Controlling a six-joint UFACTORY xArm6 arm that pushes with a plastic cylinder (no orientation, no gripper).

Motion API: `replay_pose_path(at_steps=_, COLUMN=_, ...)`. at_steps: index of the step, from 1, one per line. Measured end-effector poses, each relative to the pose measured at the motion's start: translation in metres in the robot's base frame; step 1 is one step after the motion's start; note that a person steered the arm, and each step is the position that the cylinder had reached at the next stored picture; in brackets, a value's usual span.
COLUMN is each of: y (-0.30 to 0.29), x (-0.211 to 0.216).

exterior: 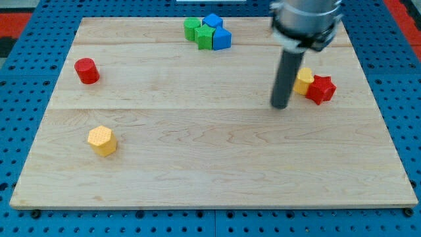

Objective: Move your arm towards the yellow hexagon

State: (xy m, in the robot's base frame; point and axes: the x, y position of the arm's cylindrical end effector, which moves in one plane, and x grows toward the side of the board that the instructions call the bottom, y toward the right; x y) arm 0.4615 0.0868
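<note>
While my tip (281,105) rests rightward, yellow hexagon (102,140) sits lower-left.

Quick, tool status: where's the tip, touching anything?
My tip: no jaws, holding nothing, touching no block; just left of the yellow block, far from the yellow hexagon.

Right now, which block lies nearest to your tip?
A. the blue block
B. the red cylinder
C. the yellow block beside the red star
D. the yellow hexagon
C: my tip stands just to the view's left of the yellow block that touches the red star; the yellow hexagon is far off at the view's lower left.
</note>
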Motion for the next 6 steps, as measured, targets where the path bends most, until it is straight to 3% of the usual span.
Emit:
replay_pose_path(at_steps=2, y=-0.153, x=0.152)
replay_pose_path(at_steps=3, y=-0.292, x=0.147)
replay_pose_path(at_steps=5, y=-0.301, x=0.052)
replay_pose_path(at_steps=6, y=-0.265, x=0.049)
